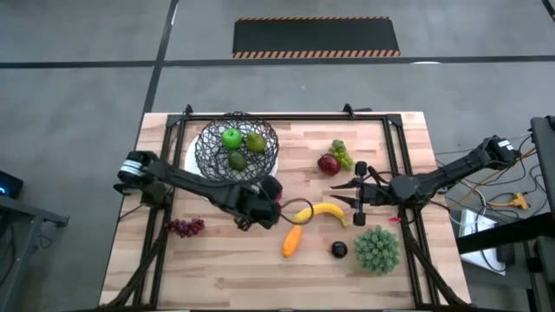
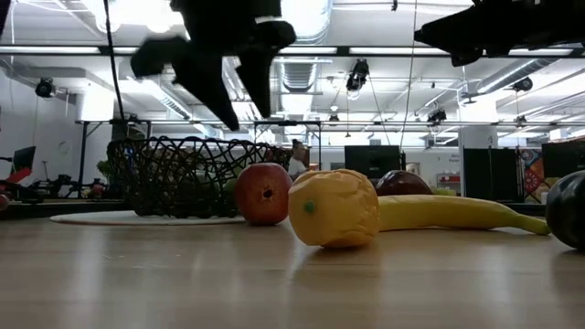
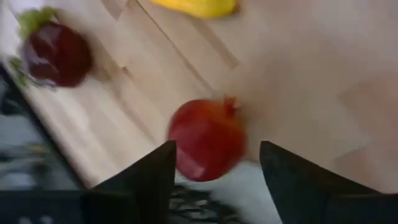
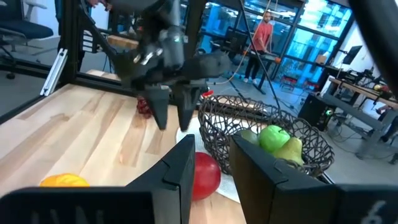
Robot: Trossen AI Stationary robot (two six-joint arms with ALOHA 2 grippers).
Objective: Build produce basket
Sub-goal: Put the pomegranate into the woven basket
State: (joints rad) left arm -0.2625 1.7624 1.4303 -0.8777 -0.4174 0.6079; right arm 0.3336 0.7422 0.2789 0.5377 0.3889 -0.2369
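The black wire basket stands on a white plate at the far left and holds a green apple, a pear and an avocado. A red fruit lies on the table beside the plate's rim. My left gripper hangs open above it, clear of it in the low view. A banana, an orange piece, a dark plum, purple grapes, another red fruit and green grapes lie on the table. My right gripper is nearly closed, level, right of the banana.
A spiky green ball sits at the near right, close under my right arm. A black frame rail runs along the table's far edge and down both sides. In the room beyond the table a person stands.
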